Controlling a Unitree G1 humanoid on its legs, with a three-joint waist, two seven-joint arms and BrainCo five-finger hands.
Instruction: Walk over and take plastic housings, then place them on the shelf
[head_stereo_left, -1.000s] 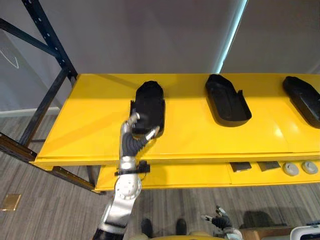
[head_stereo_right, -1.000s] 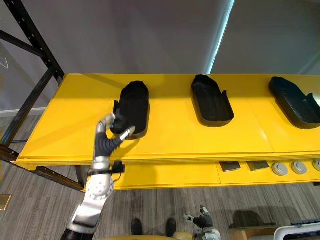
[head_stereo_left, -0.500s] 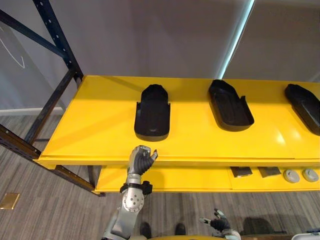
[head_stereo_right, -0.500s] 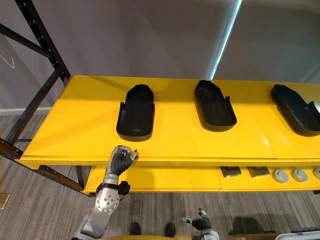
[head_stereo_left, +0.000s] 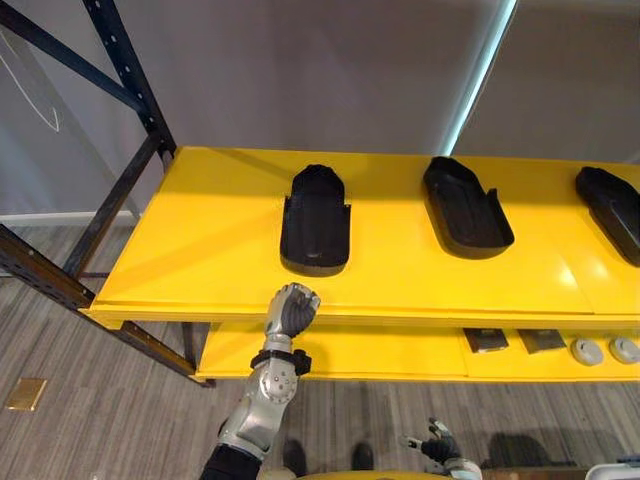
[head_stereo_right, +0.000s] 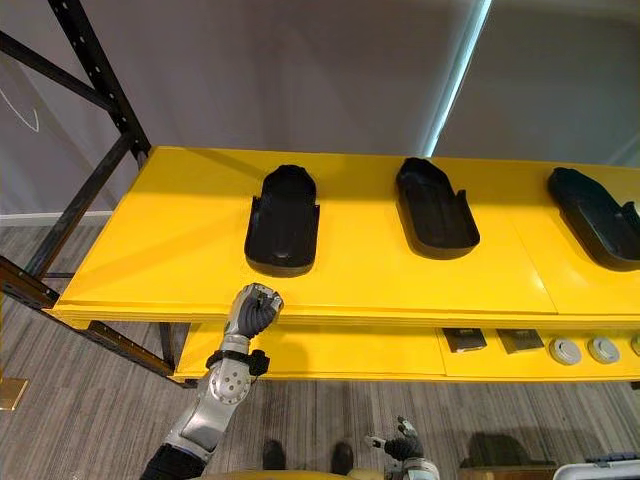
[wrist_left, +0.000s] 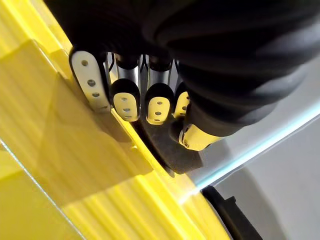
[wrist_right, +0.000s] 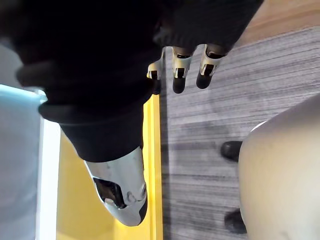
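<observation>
A grey wall (head_stereo_left: 300, 70) is rising behind a yellow shelf (head_stereo_left: 210, 230), and a strip of pale light (head_stereo_left: 484, 80) is running down it. A dark metal upright (head_stereo_left: 127, 70) is standing at the left. Grey wood-look flooring (head_stereo_left: 100, 420) is stretching below.

Shelf (head_stereo_left: 200, 250): three housings in a row along it, well apart. Left housing (head_stereo_left: 316, 220) sits left of centre, mid-depth. Middle housing (head_stereo_left: 467, 208) is right of centre, nearer the back edge. Right housing (head_stereo_left: 610, 205) is toward the right end. Left hand (head_stereo_left: 290, 308) is at the front edge, just before the left housing. Lower shelf (head_stereo_left: 380, 355) below: two flat pieces (head_stereo_left: 484, 341), then three discs (head_stereo_left: 586, 350) to their right. Rack post (head_stereo_left: 130, 75) stands at the shelf's back left corner.
</observation>
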